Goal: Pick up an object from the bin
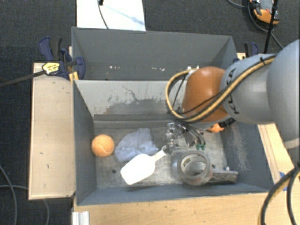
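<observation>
**Pincer low in the bin, beside the scoop's handle**

Here's the arm (274, 90), reaching in from the right side and bending steeply down into the grey metal bin (85, 163). The big silver link crosses the right rim, and the rounded orange cover (201, 93) at the wrist hangs over the right half of the floor, with black and yellow cables (170, 92) looping round its left side.

Below the cover is the pincer (183, 140), pointing down and sitting low, close to the bin floor. From where I stand I cannot tell whether it is released or clenched, and I see nothing gripped in it.

Nearest to it are two things. The white plastic scoop (138, 168) lies slanted on the floor, blade towards the front and thin handle running up to the pincer's lower left; touching or just shy, I can't say. The grey roll of tape (193, 168) lies flat just in front of the pincer, with a flat grey piece (225, 175) at its right.

Farther left, a pale blue crumpled cloth (136, 144) sits beside the scoop. An orange ball (102, 145) rests near the left wall, well apart from the pincer. A small orange thing (216, 128) peeks out from under the arm on the right.
</observation>
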`<move>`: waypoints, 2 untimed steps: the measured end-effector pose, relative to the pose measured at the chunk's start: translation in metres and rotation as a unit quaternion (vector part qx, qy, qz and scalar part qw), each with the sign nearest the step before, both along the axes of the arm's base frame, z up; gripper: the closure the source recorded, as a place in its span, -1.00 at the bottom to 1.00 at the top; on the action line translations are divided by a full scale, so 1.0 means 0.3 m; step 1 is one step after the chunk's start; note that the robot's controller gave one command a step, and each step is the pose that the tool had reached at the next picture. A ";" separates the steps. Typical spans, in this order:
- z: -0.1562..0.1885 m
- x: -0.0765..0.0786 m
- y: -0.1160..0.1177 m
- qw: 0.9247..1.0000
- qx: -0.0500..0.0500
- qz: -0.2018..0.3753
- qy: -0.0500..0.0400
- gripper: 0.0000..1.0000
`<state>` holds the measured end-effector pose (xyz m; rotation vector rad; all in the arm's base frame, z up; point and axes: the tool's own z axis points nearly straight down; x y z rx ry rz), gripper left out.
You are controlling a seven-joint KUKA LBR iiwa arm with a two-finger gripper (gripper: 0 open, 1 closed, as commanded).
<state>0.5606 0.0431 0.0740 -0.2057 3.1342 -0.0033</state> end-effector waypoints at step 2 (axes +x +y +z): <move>0.312 -0.022 -0.002 1.000 0.002 -0.015 -0.001 -1.00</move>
